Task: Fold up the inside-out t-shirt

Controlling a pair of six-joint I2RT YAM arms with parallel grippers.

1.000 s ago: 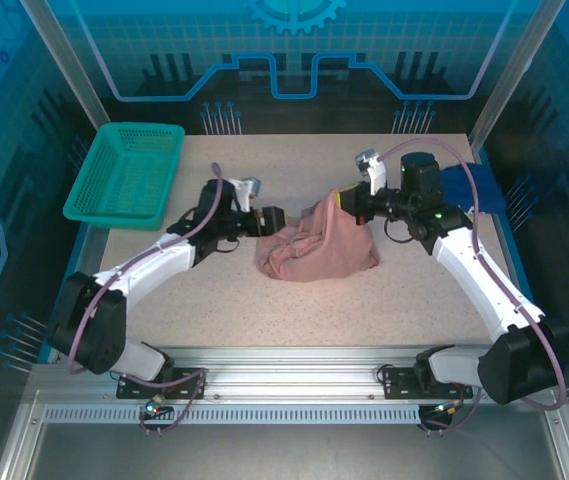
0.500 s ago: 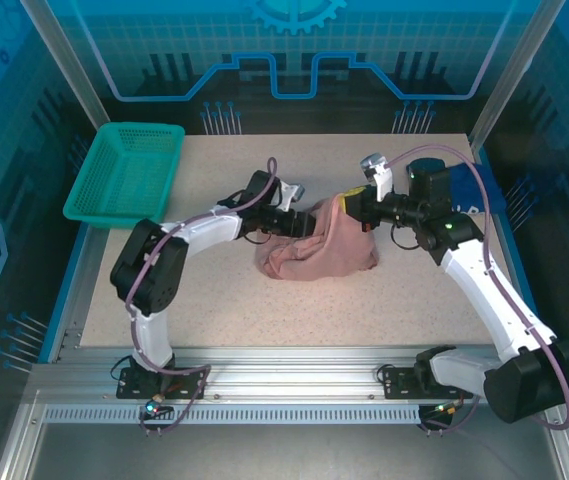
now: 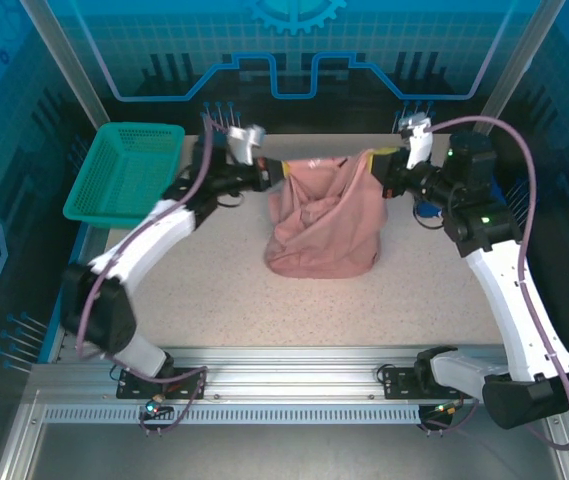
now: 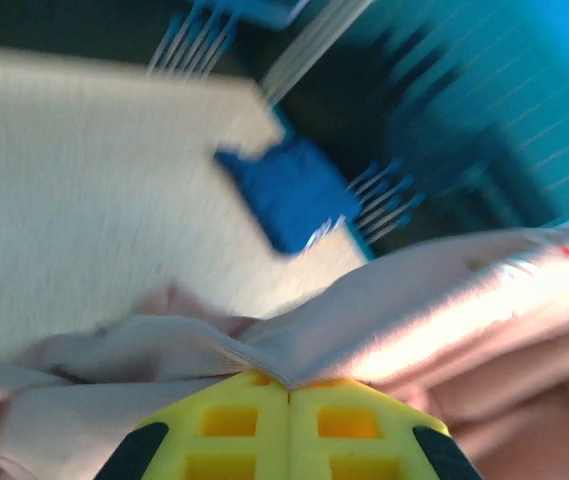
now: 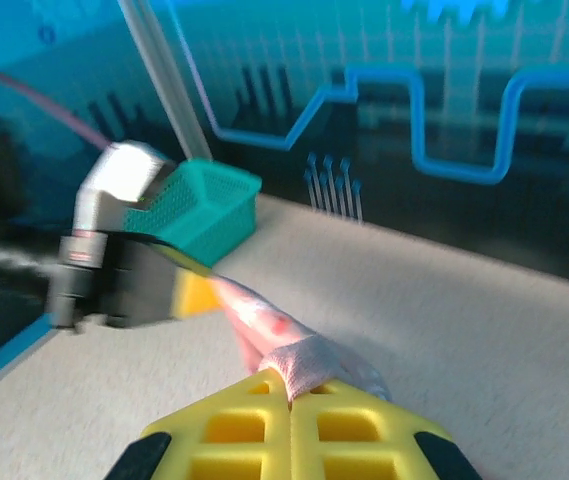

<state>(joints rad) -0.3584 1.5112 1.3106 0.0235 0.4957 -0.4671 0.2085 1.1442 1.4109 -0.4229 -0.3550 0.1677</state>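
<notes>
While the top edge of the inside-out t-shirt (image 3: 324,225) is pulled into a taut line between the two arms, we see the rest of it hanging down in loose folds, with its lower part bunched on the surface (image 3: 214,300) near the middle, somewhat toward the far side. The left gripper (image 3: 279,171) is clenched on the left end of that raised edge. In the left wrist view its yellow fingers (image 4: 229,425) meet with no gap, and a thin fold of pink cloth is pinched at their tips. The right gripper (image 3: 376,165) grasps the opposite end of the edge. In the right wrist view its fingers (image 5: 234,428) are likewise pressed together, and a twisted strip of the shirt runs out from between them toward the other arm. Both held ends are lifted off the surface, the right one higher, so the cloth spreads like a curtain below them and narrows slightly toward the bottom. We cannot make out a tag or a print clearly in these blurred views. A green basket (image 3: 142,128) stands at the far left corner of the surface, well apart from the shirt. A dark blue cloth (image 4: 289,195) lies at the far right edge of the surface, beside the right arm.
</notes>
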